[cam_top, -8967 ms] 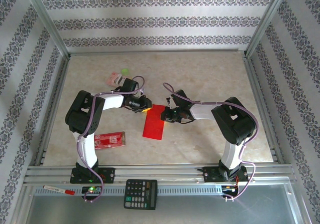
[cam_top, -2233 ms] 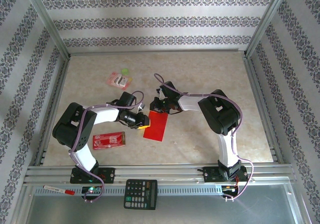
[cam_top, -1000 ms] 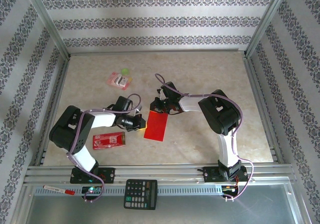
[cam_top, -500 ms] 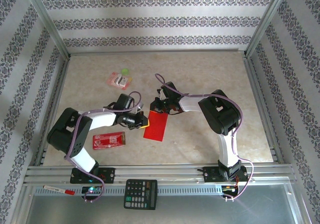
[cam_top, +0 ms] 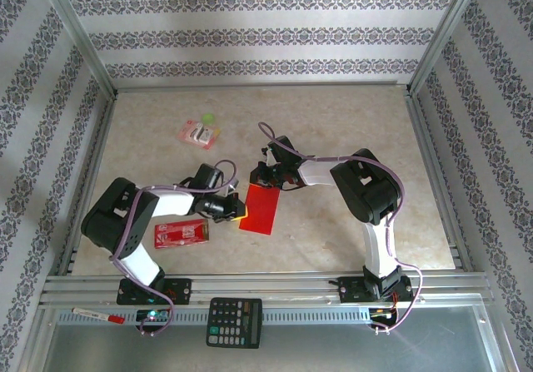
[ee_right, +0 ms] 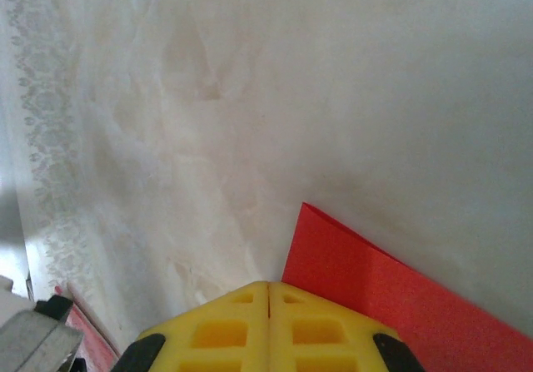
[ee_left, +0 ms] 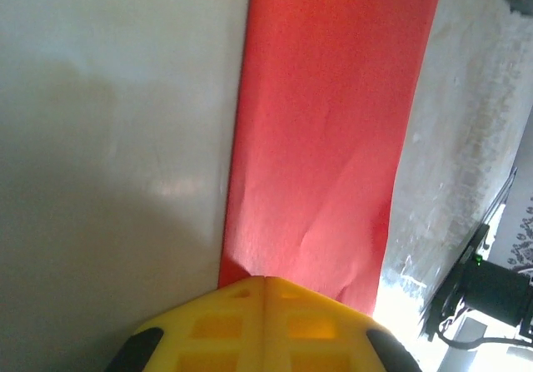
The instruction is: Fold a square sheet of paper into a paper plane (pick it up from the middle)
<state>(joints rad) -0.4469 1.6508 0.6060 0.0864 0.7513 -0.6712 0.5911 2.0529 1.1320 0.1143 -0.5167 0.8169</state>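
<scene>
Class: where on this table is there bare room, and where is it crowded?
Bare: the far table strip right of the pink packet, and beyond the right arm. Crowded: the middle, left gripper and right gripper at the red paper, red packet alongside.

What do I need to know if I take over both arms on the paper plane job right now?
Left hand: shut, tips at the left edge of the plain bright red paper sheet. I cannot tell whether it is pinching or pressing.
Right hand: shut, at the sheet's far edge, beside a corner.
Paper: flat at mid-table, a narrow rectangle.
Done: it looks folded in half once.
Left: nose and wing folds. There is no pointed plane yet.
</scene>
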